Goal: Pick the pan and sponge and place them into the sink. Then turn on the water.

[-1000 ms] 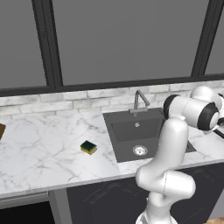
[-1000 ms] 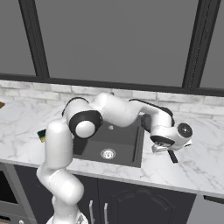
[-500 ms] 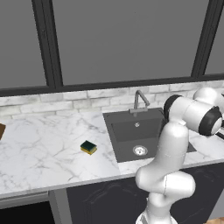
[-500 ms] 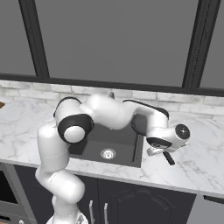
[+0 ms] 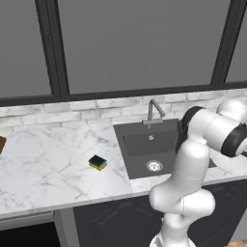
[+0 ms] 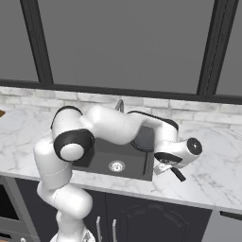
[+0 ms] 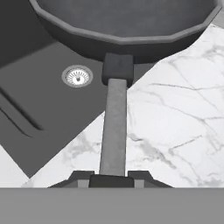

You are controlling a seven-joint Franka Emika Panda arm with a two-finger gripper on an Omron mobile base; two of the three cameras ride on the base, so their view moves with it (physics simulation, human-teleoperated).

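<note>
Gripping pan (image 7: 127, 22) handle | end effector (image 7: 112, 177) clamped | over sink (image 7: 39, 109) edge

White marble counter (image 5: 48, 164), dark windows (image 5: 140, 43)

dark grey pan (image 7: 127, 17), green-yellow sponge (image 5: 98, 162)

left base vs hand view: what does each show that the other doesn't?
Left base alone: the sponge on the counter left of the sink, the faucet, the windows. Hand view alone: the pan held by its handle in the shut gripper, hanging over the sink's edge. Both: the sink with its silver drain, and marble countertop.
</note>
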